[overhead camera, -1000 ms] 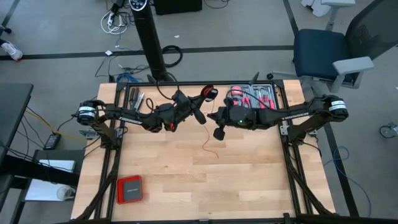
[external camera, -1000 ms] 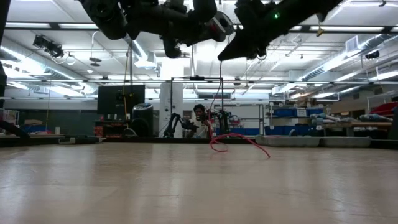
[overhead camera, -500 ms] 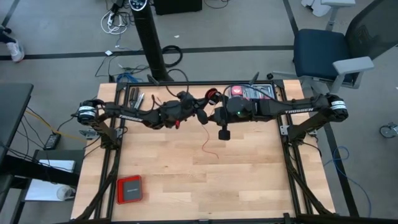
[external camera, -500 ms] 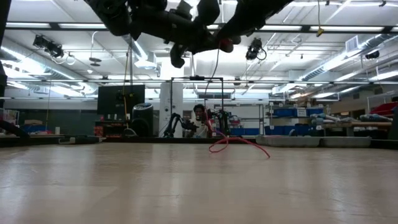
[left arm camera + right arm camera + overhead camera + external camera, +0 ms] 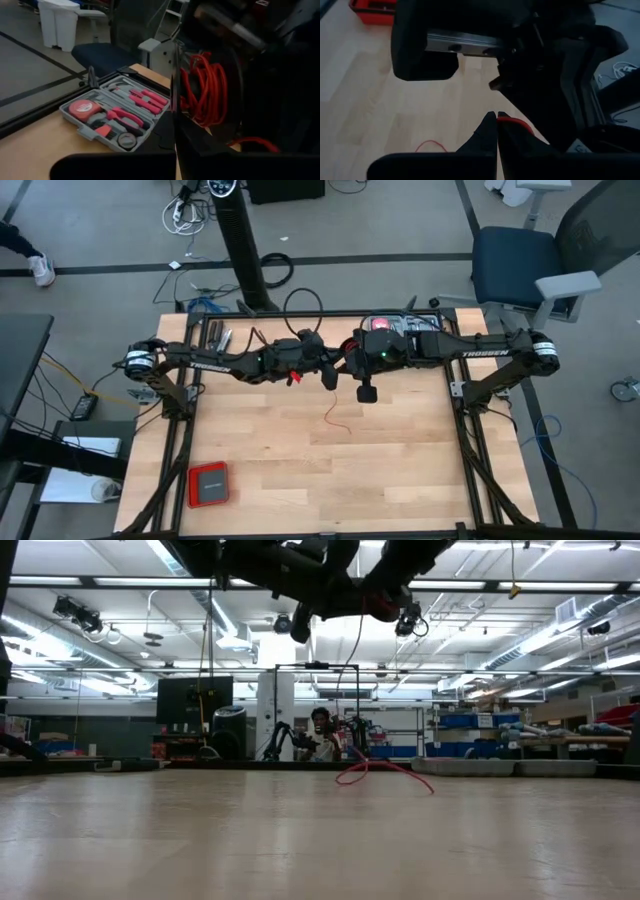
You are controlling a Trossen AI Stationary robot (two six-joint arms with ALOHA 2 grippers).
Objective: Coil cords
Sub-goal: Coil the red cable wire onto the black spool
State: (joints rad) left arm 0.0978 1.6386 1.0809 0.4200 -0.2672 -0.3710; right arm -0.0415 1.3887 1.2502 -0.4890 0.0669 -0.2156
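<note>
Red cord (image 5: pixel 338 419) on pale wood table (image 5: pixel 400 470); grey tool tray (image 5: pixel 117 120), red-handled tools.

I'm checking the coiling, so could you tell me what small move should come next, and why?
Probably another wrap: the right gripper, shut on the red cord, should carry it around the bundle beside the shut left gripper. A loose tail hangs down to the table, so cord remains to wind.

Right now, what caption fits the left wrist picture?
A coiled bundle of red cord beside the left pincer, with a grey tool tray on the table behind.
</note>
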